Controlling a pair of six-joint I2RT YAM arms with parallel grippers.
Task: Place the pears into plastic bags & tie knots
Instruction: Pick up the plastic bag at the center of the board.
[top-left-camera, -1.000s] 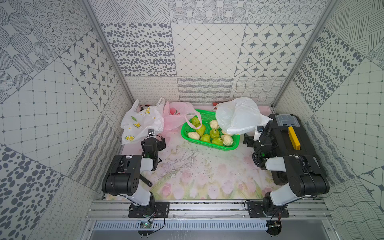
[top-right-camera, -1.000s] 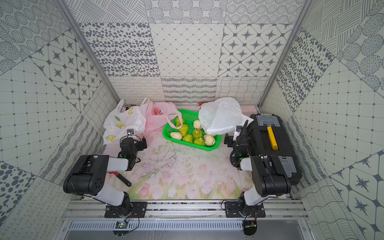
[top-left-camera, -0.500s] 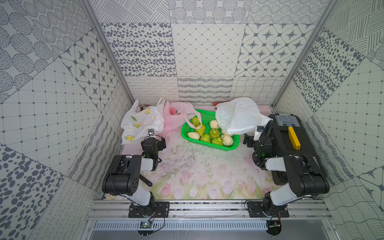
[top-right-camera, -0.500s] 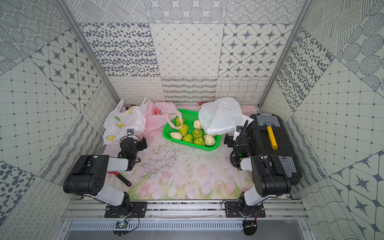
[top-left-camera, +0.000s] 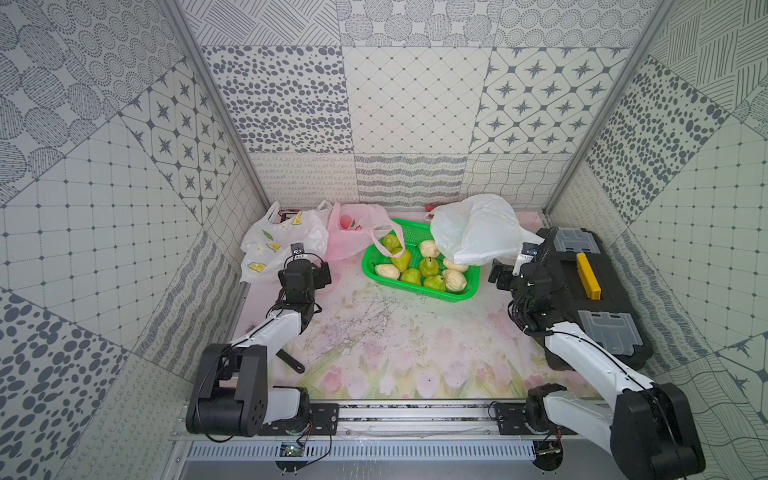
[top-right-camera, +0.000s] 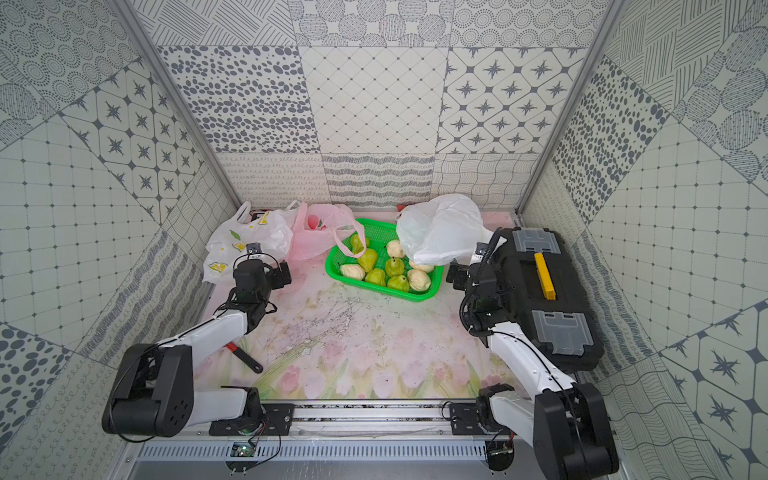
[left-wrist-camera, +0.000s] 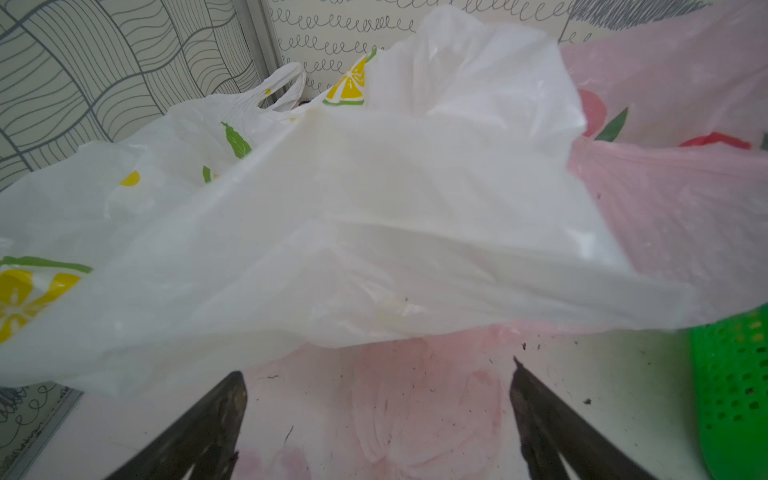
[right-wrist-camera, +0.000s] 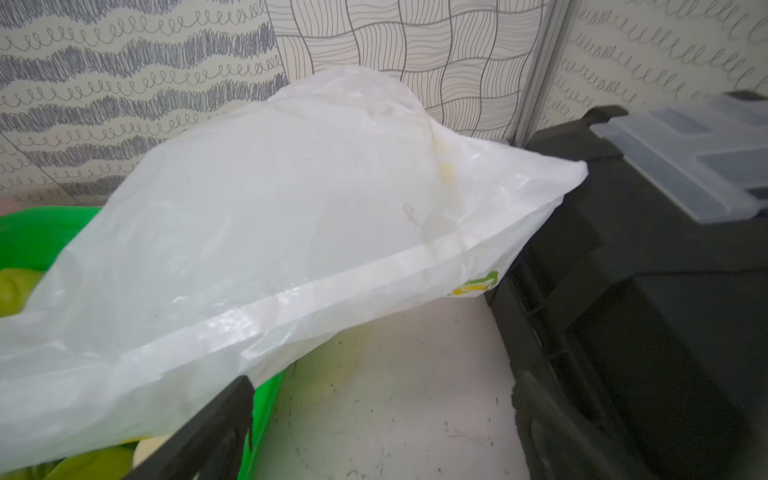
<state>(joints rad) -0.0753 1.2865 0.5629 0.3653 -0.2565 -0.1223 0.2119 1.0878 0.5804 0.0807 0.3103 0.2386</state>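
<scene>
Several pears (top-left-camera: 428, 266), green and pale cream, lie in a green basket (top-left-camera: 409, 226) at the back middle. A lemon-print bag (top-left-camera: 270, 245) and a pink bag (top-left-camera: 353, 235) lie left of it; a pink handle drapes over the basket's edge. A plain white bag (top-left-camera: 478, 232) rests across the basket's right end and the toolbox. My left gripper (top-left-camera: 306, 271) is open and empty just in front of the lemon-print bag (left-wrist-camera: 291, 232). My right gripper (top-left-camera: 515, 272) is open and empty between the basket (right-wrist-camera: 266, 399) and the toolbox, in front of the white bag (right-wrist-camera: 291, 216).
A black toolbox (top-left-camera: 582, 299) with a yellow handle fills the right side, close against my right arm. A small black tool (top-right-camera: 245, 359) with a red grip lies on the flowered mat near my left arm. Patterned walls close in the left, back and right.
</scene>
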